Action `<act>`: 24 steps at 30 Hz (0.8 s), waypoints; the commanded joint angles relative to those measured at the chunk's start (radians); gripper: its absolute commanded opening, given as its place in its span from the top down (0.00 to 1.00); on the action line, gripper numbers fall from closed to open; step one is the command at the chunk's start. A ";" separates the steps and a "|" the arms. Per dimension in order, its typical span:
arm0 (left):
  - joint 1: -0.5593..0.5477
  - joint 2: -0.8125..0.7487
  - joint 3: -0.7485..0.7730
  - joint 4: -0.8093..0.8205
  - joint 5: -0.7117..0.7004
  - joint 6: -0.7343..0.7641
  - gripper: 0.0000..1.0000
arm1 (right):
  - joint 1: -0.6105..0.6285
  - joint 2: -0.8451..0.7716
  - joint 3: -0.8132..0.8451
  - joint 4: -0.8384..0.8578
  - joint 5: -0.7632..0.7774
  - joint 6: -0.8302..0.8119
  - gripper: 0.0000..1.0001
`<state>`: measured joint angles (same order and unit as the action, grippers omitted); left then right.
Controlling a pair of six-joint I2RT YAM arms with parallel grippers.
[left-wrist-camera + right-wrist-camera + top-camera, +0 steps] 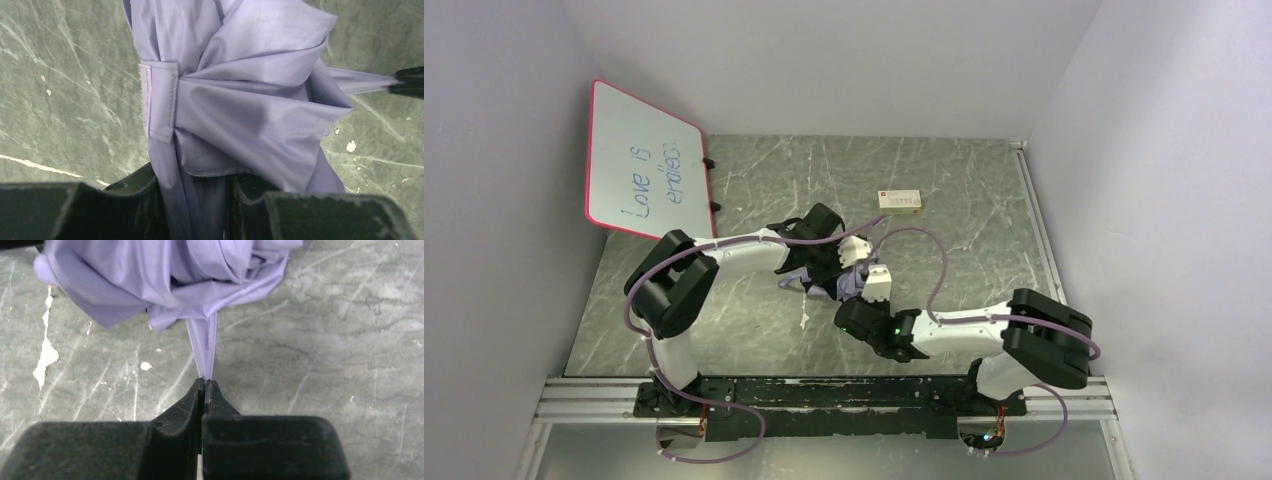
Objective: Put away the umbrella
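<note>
Green marble surface [984,200] carries the umbrella [852,281], well apart from the whiteboard [644,160]. Its canopy is bunched but not fastened. Left end effector [195,181] grasps the bundle and right end effector [205,385] is clenched on a fold of the fabric [202,347]. Wrapping and fastening look left to do.

Table [984,230]: I record a grey-green marbled top with white veins and chipped white patches. A small cream box [899,201] lies flat at far centre. A red-framed whiteboard [646,165] stands tilted on black feet, far left.
</note>
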<state>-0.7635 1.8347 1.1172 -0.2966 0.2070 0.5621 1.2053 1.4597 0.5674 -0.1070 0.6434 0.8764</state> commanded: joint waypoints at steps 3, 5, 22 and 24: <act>0.023 0.080 -0.027 -0.043 -0.245 0.001 0.95 | 0.031 -0.086 -0.083 -0.216 -0.164 0.091 1.00; 0.023 0.084 -0.020 -0.040 -0.264 -0.010 0.95 | 0.039 -0.104 -0.086 -0.244 -0.186 0.104 1.00; 0.038 0.093 -0.002 -0.007 -0.346 -0.042 0.95 | 0.198 -0.195 -0.143 -0.318 -0.333 0.219 1.00; 0.038 0.095 -0.002 -0.008 -0.347 -0.044 0.95 | 0.213 -0.197 -0.150 -0.320 -0.329 0.238 1.00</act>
<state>-0.7727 1.8427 1.1309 -0.3023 0.1570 0.5148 1.3365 1.2636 0.4671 -0.2405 0.5289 1.0451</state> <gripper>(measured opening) 0.334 0.017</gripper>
